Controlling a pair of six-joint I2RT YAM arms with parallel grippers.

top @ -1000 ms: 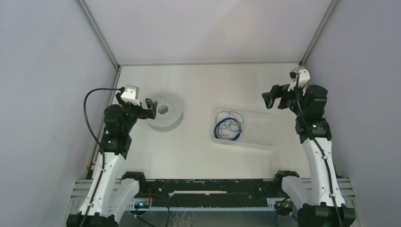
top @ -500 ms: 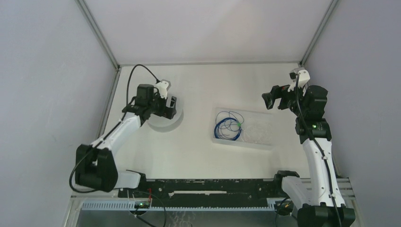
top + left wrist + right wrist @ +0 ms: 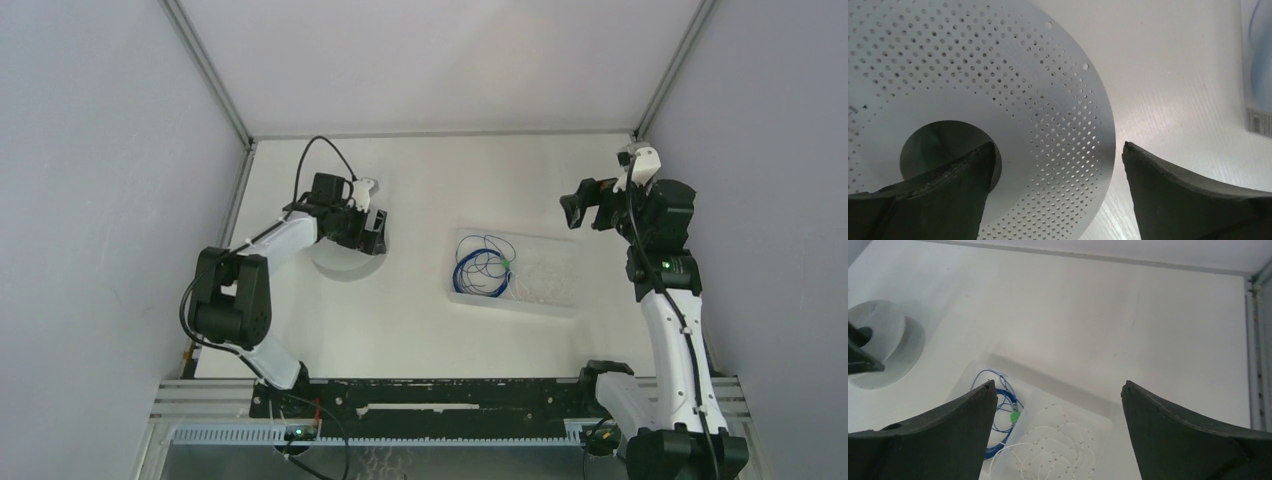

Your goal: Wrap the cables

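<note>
So here's where we're at. The left gripper [image 3: 372, 222] hangs low over the spool [image 3: 332, 263], which sits near the table's [image 3: 420, 330] left edge. Its jaws are spread wide with nothing in them. In the left wrist view one finger [image 3: 948, 190] sits over the hub hole and the other is past the perforated rim. We honestly can't tell if it's touching the spool or just above it.

The right gripper [image 3: 572, 208] is up in the air near the right edge, jaws released too and holding nothing.

The cables [image 3: 1048, 450] are thin pale loops lying in the right half of the clear tray [image 3: 560, 303], which is right of the table's middle. A coiled blue cable [image 3: 478, 270] with a green plug [image 3: 1015, 416] fills the tray's left half.
</note>
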